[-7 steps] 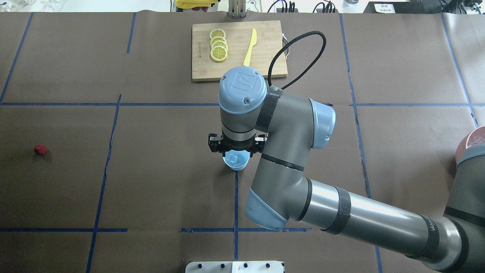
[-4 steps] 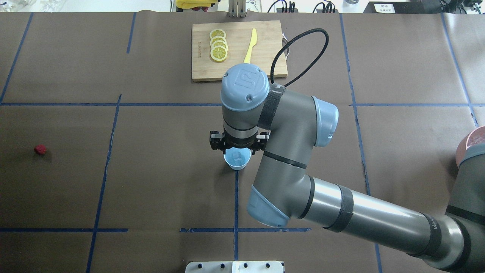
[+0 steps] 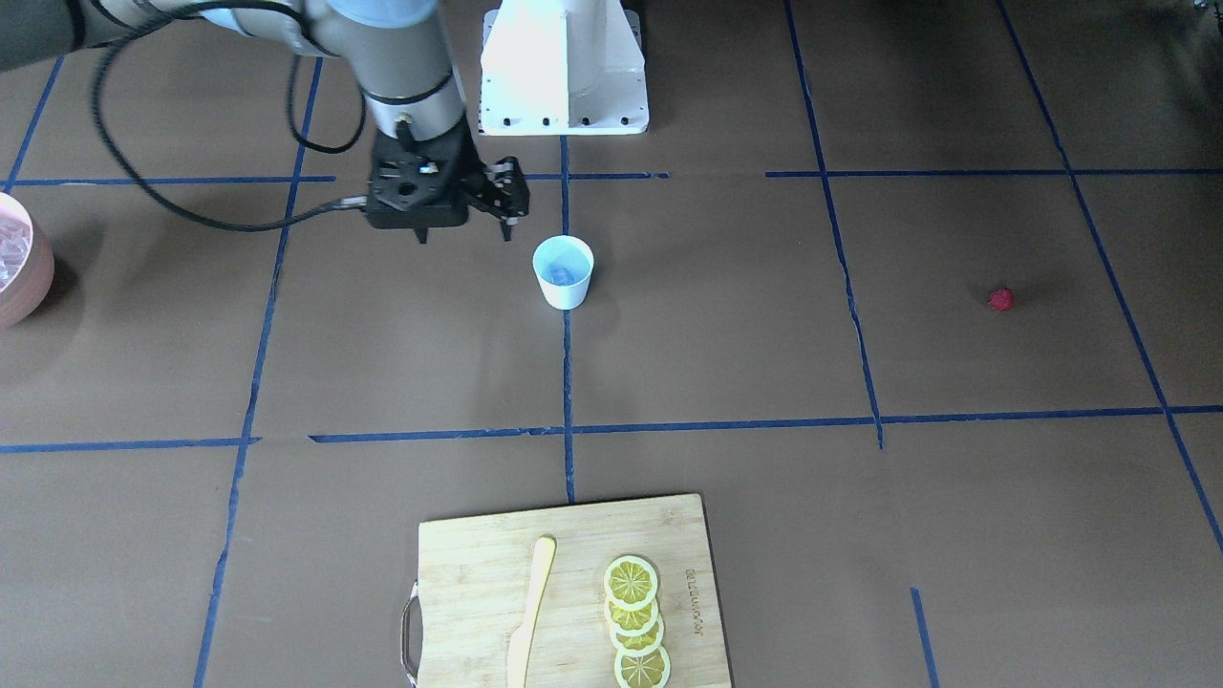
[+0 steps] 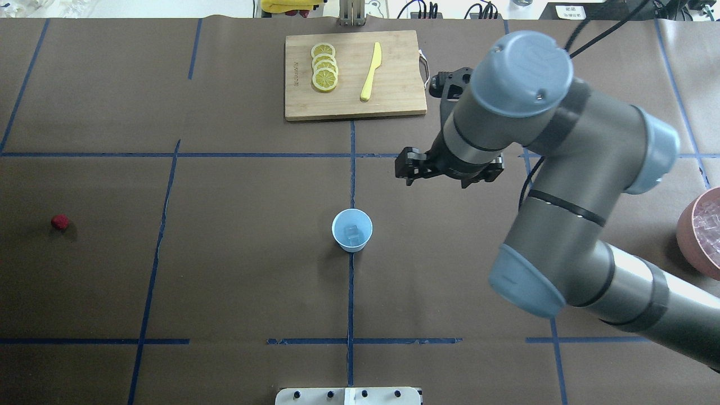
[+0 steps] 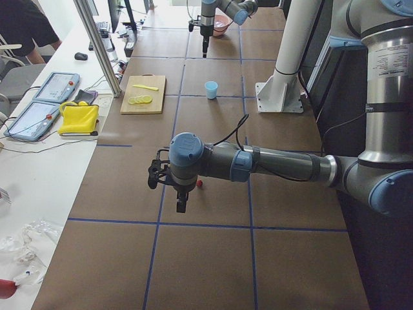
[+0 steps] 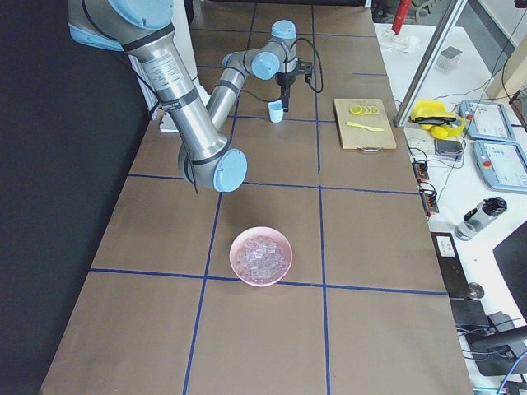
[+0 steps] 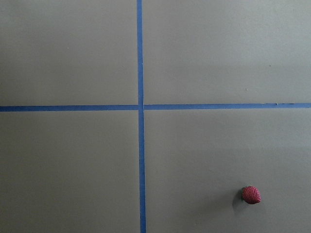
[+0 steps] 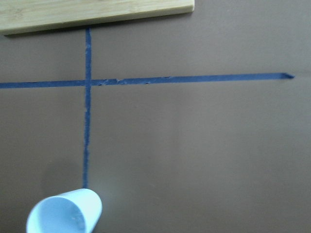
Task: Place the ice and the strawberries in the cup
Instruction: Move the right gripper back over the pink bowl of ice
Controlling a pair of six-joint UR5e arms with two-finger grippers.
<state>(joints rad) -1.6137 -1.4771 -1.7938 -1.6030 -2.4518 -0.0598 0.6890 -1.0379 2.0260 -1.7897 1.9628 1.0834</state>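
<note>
Brown-papered table with a blue tape grid. At centre the cup stands upright with one ice cube inside. More cubes fill the pink bowl at the right edge of the overhead view. Well to the left, the strawberry lies on bare paper, far from the cup. Raised off to the cup's right, the right gripper hangs with jaws spread, nothing between them. Near the strawberry hovers the left gripper — side view only, cannot tell its jaw state. On the far side sits a cutting board with lemon slices and a yellow knife.
</note>
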